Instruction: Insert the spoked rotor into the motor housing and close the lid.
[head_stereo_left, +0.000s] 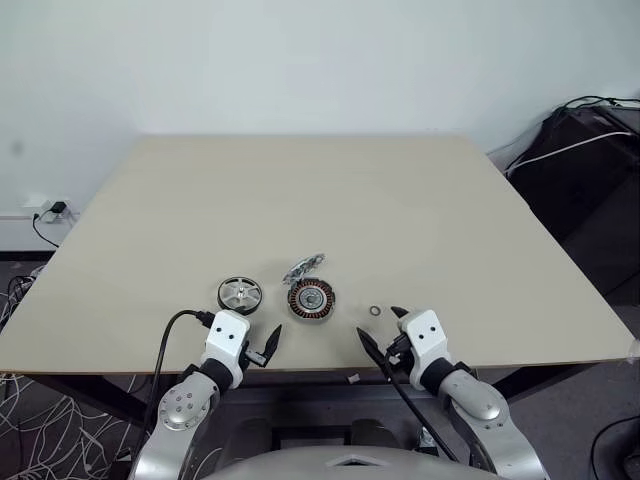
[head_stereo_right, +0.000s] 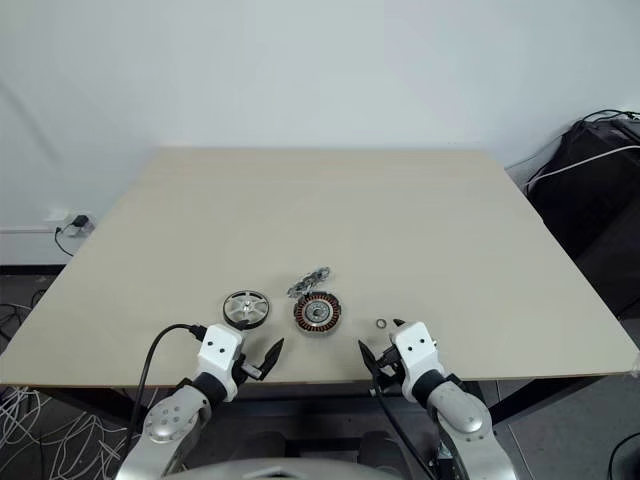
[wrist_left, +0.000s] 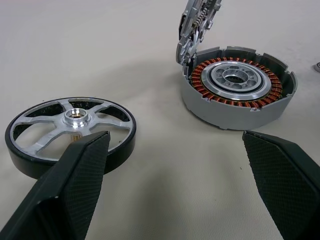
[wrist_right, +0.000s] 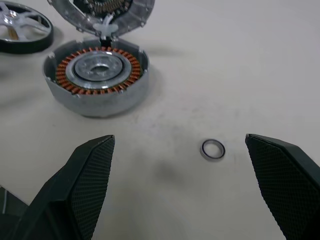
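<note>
Silver spoked rotor (head_stereo_left: 240, 294) sits just ahead of your left gripper (head_stereo_left: 252, 352), jaws spread, empty; motor housing (head_stereo_left: 311, 299), lid (head_stereo_left: 303, 267) up, between it and your right gripper (head_stereo_left: 381, 331), likewise wide and empty, small ring (head_stereo_left: 375, 311) beside it.

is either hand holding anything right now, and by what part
Nothing is held. Both the left hand and right hand are open, and the rotor, housing and small ring all lie free on the table.

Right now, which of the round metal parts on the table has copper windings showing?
The grey round motor housing with its lid tipped up: a reddish-brown copper ring circles its silver centre. The silver spoked rotor and the tiny metal ring show none.
</note>
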